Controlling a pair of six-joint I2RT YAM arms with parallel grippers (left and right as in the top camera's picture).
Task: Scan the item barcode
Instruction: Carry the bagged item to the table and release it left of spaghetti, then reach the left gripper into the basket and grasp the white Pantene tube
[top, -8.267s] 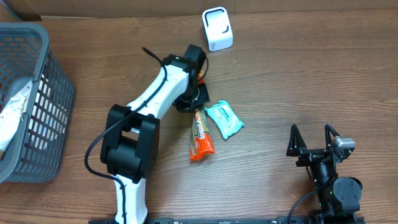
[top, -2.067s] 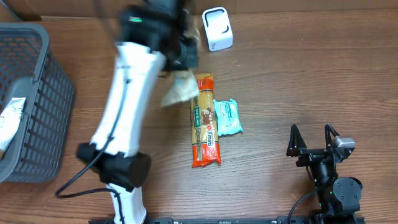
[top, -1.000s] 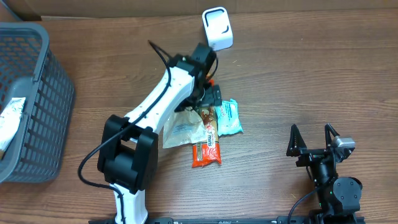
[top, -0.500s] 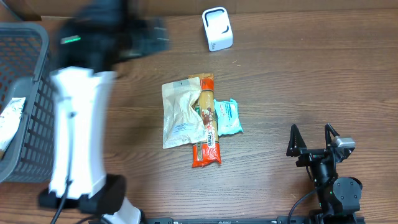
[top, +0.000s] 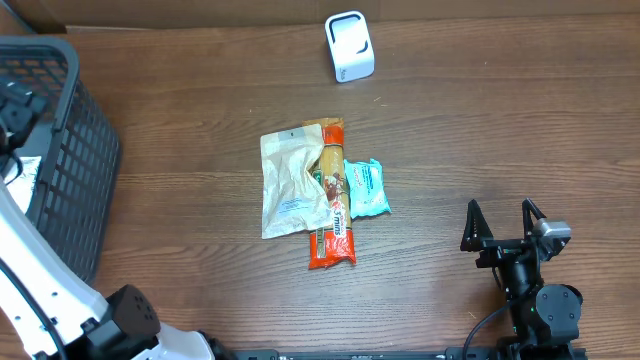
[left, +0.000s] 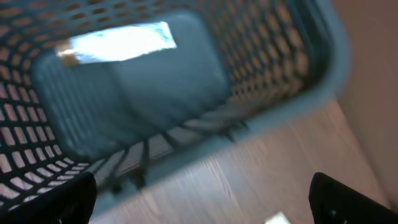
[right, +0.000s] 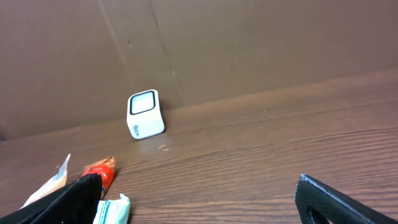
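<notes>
The left pincer (left: 202, 193) hangs released over the basket (top: 85, 150), whose white packet (left: 115, 40) lies on the bottom ahead of it, long axis crosswise in the wrist view; the right pincer (top: 498, 212), also released, is well apart.

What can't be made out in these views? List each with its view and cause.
- Left wrist: package in the basket, motion-blurred; print unreadable.
- Overhead: orange snack pack, partly under the beige pouch; barcodes too small to see.
- Right wrist: teal packet, cut off by the bottom edge.
</notes>
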